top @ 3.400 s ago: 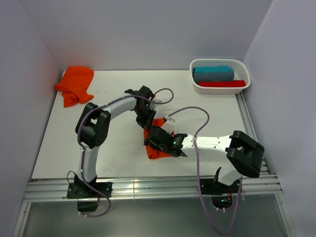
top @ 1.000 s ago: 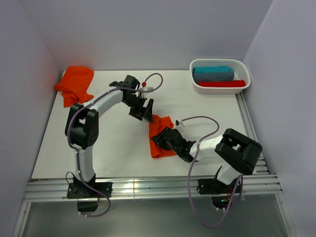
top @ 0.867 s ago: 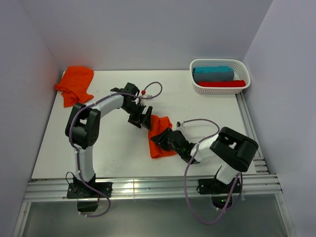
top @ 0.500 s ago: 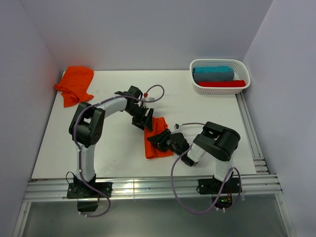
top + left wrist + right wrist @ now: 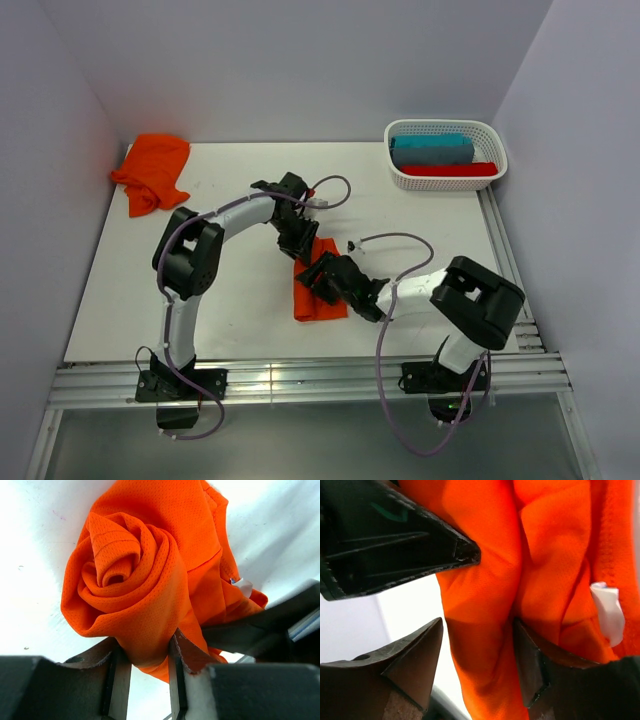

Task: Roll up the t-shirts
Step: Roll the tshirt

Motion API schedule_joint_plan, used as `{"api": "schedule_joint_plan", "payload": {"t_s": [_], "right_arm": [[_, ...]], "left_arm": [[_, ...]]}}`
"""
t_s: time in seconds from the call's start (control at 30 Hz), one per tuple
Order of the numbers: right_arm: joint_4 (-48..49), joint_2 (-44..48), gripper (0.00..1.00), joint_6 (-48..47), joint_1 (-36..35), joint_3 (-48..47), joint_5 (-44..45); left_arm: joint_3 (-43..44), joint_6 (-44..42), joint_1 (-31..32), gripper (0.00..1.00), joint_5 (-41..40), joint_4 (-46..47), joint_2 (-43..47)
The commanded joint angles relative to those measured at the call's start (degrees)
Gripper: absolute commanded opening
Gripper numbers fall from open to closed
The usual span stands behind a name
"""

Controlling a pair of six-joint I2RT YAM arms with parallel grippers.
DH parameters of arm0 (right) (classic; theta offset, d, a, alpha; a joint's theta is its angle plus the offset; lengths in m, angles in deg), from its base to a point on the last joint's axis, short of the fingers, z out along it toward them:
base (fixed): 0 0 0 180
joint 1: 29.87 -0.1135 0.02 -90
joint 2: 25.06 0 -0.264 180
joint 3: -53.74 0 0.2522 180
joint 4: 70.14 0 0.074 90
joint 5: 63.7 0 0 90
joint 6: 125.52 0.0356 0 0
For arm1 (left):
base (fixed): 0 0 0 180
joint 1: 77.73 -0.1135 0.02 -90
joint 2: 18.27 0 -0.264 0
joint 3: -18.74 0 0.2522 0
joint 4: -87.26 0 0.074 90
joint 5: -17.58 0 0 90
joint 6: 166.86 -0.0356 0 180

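One orange t-shirt (image 5: 312, 303) lies only partly rolled mid-table. In the left wrist view its end shows as a spiral (image 5: 130, 565). My left gripper (image 5: 303, 248) is at the roll's far end, its jaws (image 5: 147, 647) pinched on an outer fold. My right gripper (image 5: 315, 278) is right beside it over the roll, with a thick fold of the fabric (image 5: 545, 545) between its fingers (image 5: 477, 630). The left gripper's black body (image 5: 385, 535) is close above. A second orange t-shirt (image 5: 152, 170) lies crumpled at the back left corner.
A white basket (image 5: 402, 176) at the back right holds a teal cloth (image 5: 432, 148) and a darker red cloth (image 5: 447, 169). Grey walls close in the left, back and right. Metal rails run along the table's near edge (image 5: 300, 380).
My right arm has turned and stretched out to the right while its gripper stays on the roll. My left gripper has shifted slightly right along the roll's far end.
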Motion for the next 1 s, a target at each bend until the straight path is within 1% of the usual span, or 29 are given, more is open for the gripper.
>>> {"api": "schedule_joint_plan", "payload": {"t_s": [0.0,0.07,0.1,0.13,0.17,0.2,0.23,0.27,0.3,0.37,0.57,0.77,0.97], "right_arm": [[-31.07,4.41,0.66,-5.20,-2.79,-7.64,12.84],[-37.52,5.47,0.65,-5.64,-4.19,-12.11,16.46],[-43.12,5.91,0.66,-5.73,-5.59,-13.88,19.95],[-45.70,5.83,0.65,-5.99,-6.39,-15.73,21.64],[-48.07,5.22,0.66,-6.43,-7.18,-19.66,23.23],[-52.97,4.43,0.65,-6.69,-8.84,-21.87,24.89],[-55.28,3.64,0.65,-6.78,-9.47,-24.07,27.26],[-57.30,1.45,0.64,-7.48,-10.08,-28.44,28.68],[-60.89,0.21,0.63,-7.75,-11.22,-30.58,29.73],[-63.47,-3.64,0.63,-9.24,-12.02,-36.36,31.85],[-70.85,-13.05,0.60,-10.83,-13.96,-48.06,34.31],[-80.25,-21.58,0.59,-9.69,-15.19,-56.95,36.78],[-88.52,-28.26,0.59,-6.97,-16.33,-62.93,36.95]], "left_arm": [[1.08,-2.70,0.53,0.27,-10.07,-1.70,-2.43],[1.43,-2.88,0.89,0.28,-10.95,-2.05,-2.69],[1.70,-2.96,1.24,0.28,-11.30,-2.58,-2.86],[1.78,-2.88,1.33,0.28,-11.57,-2.84,-3.13],[2.13,-2.88,1.50,0.28,-12.09,-3.02,-3.13],[2.31,-2.79,1.76,0.28,-12.18,-3.37,-3.22],[2.57,-2.79,1.85,0.28,-12.18,-3.81,-3.57],[3.19,-2.70,1.94,0.29,-12.18,-3.99,-3.74],[3.45,-2.61,2.20,0.29,-12.36,-4.51,-4.01],[4.07,-2.70,2.38,0.30,-12.45,-4.87,-4.18],[5.56,-2.53,2.82,0.31,-12.97,-6.45,-4.89],[6.70,-2.35,3.17,0.33,-12.98,-7.42,-5.33],[7.59,-2.35,3.35,0.36,-12.98,-8.12,-5.68]]}}
